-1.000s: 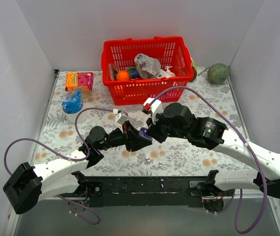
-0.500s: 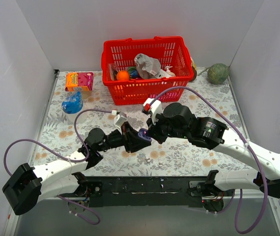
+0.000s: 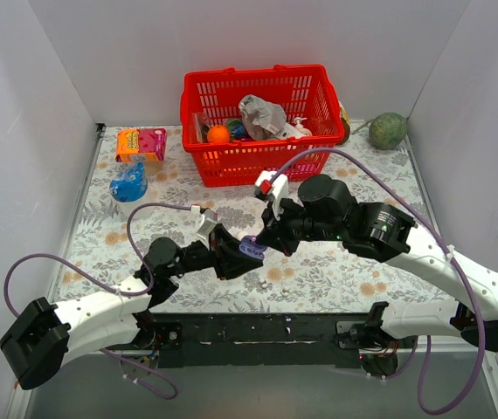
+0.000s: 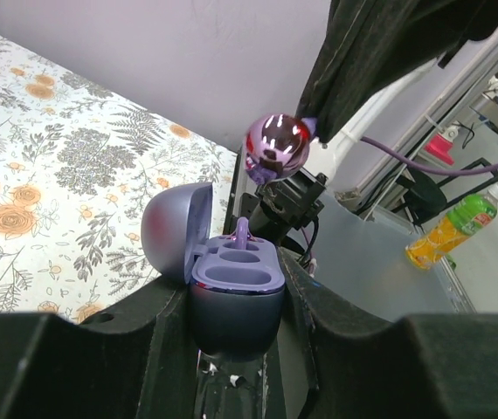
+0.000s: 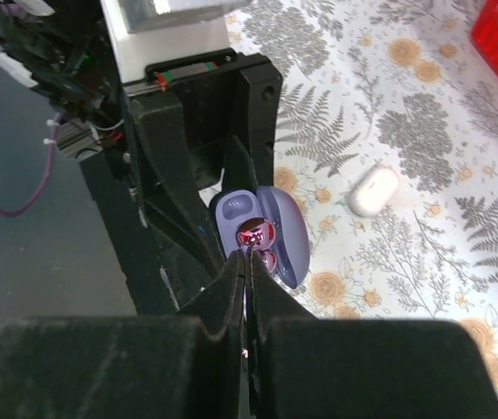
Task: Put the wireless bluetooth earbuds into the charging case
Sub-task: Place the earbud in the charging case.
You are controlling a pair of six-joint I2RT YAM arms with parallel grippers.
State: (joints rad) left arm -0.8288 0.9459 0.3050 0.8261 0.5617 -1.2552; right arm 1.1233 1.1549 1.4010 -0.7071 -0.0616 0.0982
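- Top external view, nearest the arm bases: a pale whitish piece (image 3: 265,282) lies alone on the flowered bench (image 3: 336,279), just on the near side of where the two tools meet.
- A touch further out, the left tool (image 3: 234,253) is clamped on the charging case (image 3: 251,249) and holds it up off the bench.
- Left wrist camera, right up close: one finger (image 4: 144,332) presses each side of the purple case. It sits upright, with its lid (image 4: 172,231) flipped open to the left of that view.
- The sockets are on show, and a small purple piece (image 4: 242,234) pokes up from the far one. Whether it is fully seated, I cannot tell.
- Just above the case and clear of it hangs the glossy purple earbud (image 4: 277,148), pinched in the tip of the right tool (image 4: 308,129).
- The right wrist camera agrees: those fingers are pressed together on the bud, and the open case is directly beyond the tips.
- Moving out along the left side of the bench, there is a blue glossy object (image 3: 129,185), then an orange-and-pink box (image 3: 141,142) behind it.
- At the far middle, a red basket (image 3: 258,161) is stuffed with odds and ends.
- In the far right corner, a green ball (image 3: 388,130) rests on the bench well apart from the tools.
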